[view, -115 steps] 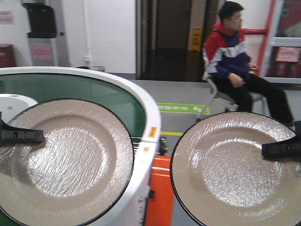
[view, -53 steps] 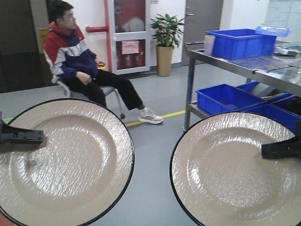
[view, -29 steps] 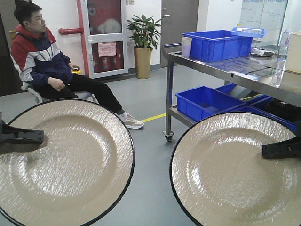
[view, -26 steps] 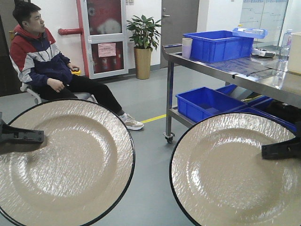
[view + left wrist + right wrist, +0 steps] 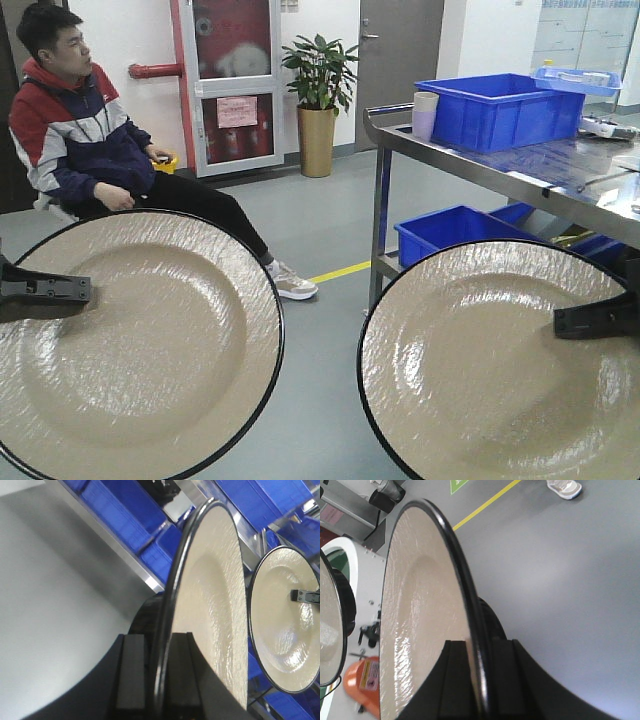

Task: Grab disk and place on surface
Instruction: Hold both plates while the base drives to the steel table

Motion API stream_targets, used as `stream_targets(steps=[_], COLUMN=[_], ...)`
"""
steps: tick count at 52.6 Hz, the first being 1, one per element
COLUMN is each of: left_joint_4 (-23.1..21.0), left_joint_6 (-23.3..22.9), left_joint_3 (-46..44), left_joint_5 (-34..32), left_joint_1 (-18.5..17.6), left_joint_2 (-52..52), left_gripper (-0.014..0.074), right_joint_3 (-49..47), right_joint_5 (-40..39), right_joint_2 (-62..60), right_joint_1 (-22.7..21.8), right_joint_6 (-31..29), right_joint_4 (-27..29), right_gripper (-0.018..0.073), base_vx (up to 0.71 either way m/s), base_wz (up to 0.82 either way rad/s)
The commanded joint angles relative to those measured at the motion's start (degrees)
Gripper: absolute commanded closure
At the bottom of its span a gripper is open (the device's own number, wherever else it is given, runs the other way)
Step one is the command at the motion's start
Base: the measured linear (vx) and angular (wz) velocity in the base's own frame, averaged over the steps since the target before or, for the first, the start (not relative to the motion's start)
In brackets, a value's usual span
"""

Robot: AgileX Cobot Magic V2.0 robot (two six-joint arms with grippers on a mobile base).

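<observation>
Two beige disks with black rims are held up in the air, face-on to the front camera. My left gripper (image 5: 45, 290) is shut on the rim of the left disk (image 5: 140, 345). My right gripper (image 5: 595, 320) is shut on the rim of the right disk (image 5: 490, 375). In the left wrist view the left disk (image 5: 215, 595) stands edge-on between the black fingers (image 5: 132, 672) of the left gripper (image 5: 157, 680). The right wrist view shows the right disk (image 5: 415, 625) clamped the same way by the right gripper (image 5: 480, 680). The steel surface (image 5: 490, 165) lies ahead at the right, above both disks.
Blue bins (image 5: 500, 105) and a cup (image 5: 425, 115) stand on the steel tabletop, and more blue bins (image 5: 450, 230) fill its lower shelf. A seated person (image 5: 80, 130) is at the left and a potted plant (image 5: 320, 100) by the far wall. The green conveyor (image 5: 337, 555) shows only at the left edge of the right wrist view.
The whole scene has swung from the green conveyor round to the steel table, which has lately drifted slightly right. Both disks stay fixed in the grippers.
</observation>
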Motion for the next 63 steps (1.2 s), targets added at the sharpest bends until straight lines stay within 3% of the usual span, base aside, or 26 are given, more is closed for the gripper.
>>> stream_targets(steps=[1,26,63], left_joint_4=[-8.3,-8.3,-8.3], left_joint_6=[-1.0,-1.0,-1.0], left_joint_3=[-1.9,-1.9,-1.9], left_joint_5=[2.1,2.1,1.9], left_joint_1=[-0.2,-0.2,-0.2], left_joint_2=[-2.2,-2.2,-2.2], left_gripper=[0.0604,0.0604,0.0604], right_joint_3=[-1.8,-1.8,-1.8], right_joint_5=[2.0,2.0,2.0], right_joint_2=[-2.0,-2.0,-2.0], right_joint_1=[-0.2,-0.2,-0.2], right_joint_6=[0.1,0.1,0.0], right_joint_4=[7.2,7.2,7.2], right_gripper=[0.0568,0.0568,0.0568], base_vx=[0.48,0.50,0.48], base_wz=[-0.03,-0.19,-0.45])
